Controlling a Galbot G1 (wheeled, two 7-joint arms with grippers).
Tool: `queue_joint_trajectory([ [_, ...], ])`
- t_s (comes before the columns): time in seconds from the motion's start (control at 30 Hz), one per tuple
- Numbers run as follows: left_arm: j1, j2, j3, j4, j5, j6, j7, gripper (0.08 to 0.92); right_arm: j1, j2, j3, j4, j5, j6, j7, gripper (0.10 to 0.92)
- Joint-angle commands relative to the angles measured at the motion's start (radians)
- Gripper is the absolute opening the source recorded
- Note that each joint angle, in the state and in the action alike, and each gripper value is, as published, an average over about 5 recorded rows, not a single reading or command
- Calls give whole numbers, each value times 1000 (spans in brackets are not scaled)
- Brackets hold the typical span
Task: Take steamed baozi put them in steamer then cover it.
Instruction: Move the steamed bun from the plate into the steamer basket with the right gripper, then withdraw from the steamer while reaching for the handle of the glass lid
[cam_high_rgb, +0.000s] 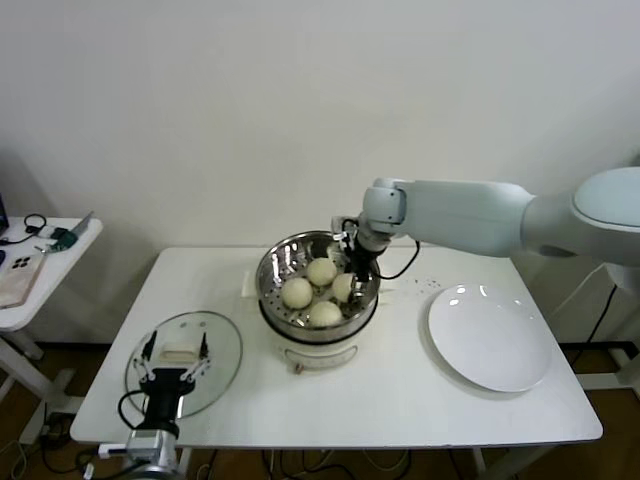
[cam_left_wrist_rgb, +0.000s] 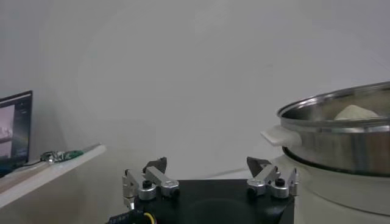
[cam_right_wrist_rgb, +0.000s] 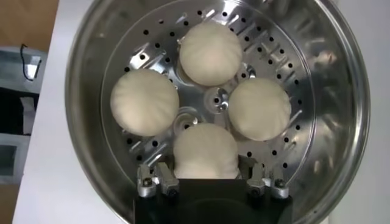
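Head view: all four buns (cam_high_rgb: 320, 290) sit in the steamer (cam_high_rgb: 272, 275); the lid (cam_high_rgb: 222, 352) lies flat directly under the spread left gripper (cam_high_rgb: 174, 352), the nearer arm. Right wrist view: right gripper (cam_right_wrist_rgb: 206, 171) clasps the nearest bun (cam_right_wrist_rgb: 206, 150).

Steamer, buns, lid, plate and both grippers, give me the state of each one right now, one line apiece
steamer: uncovered, on its white base.
baozi: four in the steamer; the right gripper closed around this one.
cover: off, lying flat on the table, left of the steamer.
plate: empty, right of the steamer.
right gripper: inside the steamer, gripping a bun.
left gripper: open, over the cover's handle.
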Motion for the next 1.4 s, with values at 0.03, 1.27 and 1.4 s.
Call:
queue_joint_trajectory([
  [0.03, -1, 2, 1, 3, 0, 1, 0, 823, -28, 23, 1, -57, -24, 7, -6, 679],
  [1.27, -25, -12, 18, 2, 21, 9, -10, 823, -182, -459, 472, 240, -63, 346, 386, 823],
  [1.4, -24, -15, 20, -6, 57, 13, -18, 823, -368, -530, 675, 283, -125, 402, 572, 823],
])
